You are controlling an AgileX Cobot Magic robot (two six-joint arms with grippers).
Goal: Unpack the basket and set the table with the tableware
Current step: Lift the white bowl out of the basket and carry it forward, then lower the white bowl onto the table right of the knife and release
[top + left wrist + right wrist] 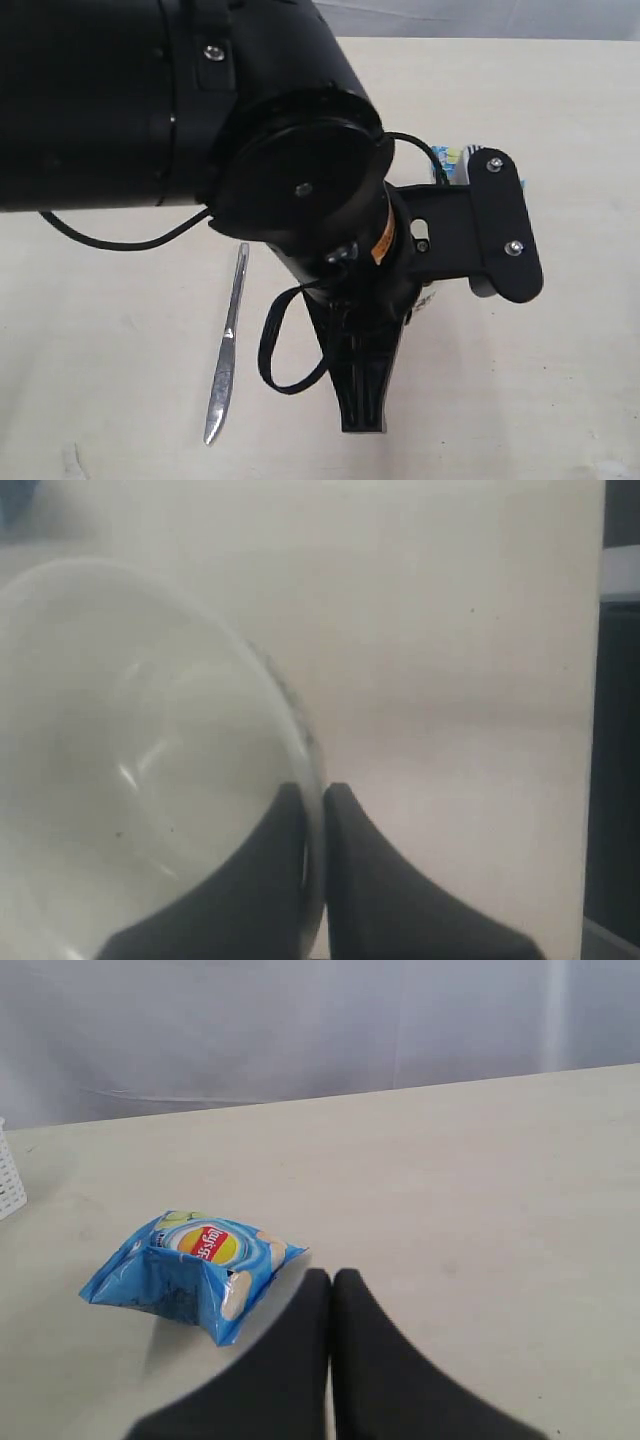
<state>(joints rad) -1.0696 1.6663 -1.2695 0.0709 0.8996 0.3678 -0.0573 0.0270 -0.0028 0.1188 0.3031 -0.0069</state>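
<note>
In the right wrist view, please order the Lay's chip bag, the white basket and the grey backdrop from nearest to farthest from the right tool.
1. The Lay's chip bag: lying on the table, just ahead of the right tool and off to one side.
2. The white basket: beyond the bag, only a corner in view.
3. The grey backdrop: past the table's far edge.

Soft, even light throughout; the bowl looks blurred, out of focus.
</note>
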